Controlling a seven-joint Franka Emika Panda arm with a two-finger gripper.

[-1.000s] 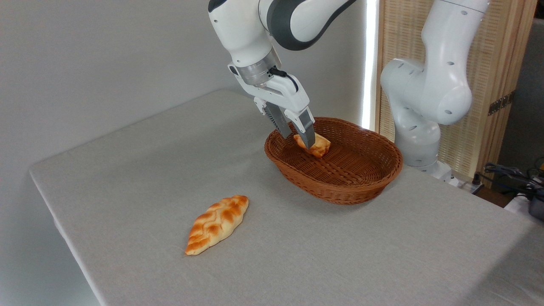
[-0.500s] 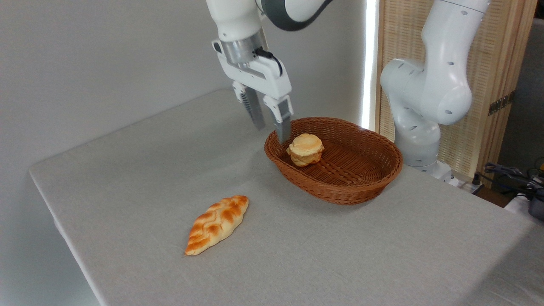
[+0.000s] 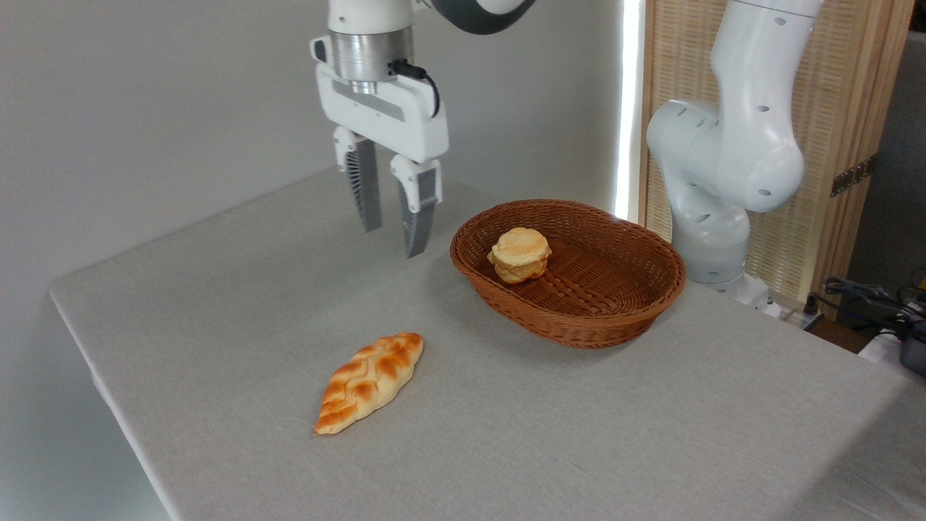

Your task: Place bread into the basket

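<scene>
The bread [image 3: 519,254], a small round pale golden bun with flaky layers, lies inside the basket [image 3: 615,318] near its left end. The basket is oval, brown wicker with low sides, and stands on the table at the back right. My gripper [image 3: 394,240] hangs above the table to the left of the basket, well apart from the bun. Its two fingers point down with a gap between them and hold nothing.
A leaf-shaped braided loaf [image 3: 370,380] with orange-brown stripes lies on the grey tablecloth [image 3: 217,304] toward the front left. The arm's white base [image 3: 712,217] stands behind the basket at the right. A slatted screen [image 3: 832,108] and cables [image 3: 868,297] are at the far right.
The gripper let go of the bun, which now rests in the basket. It then rose and moved left, out from over the basket to above the table.
</scene>
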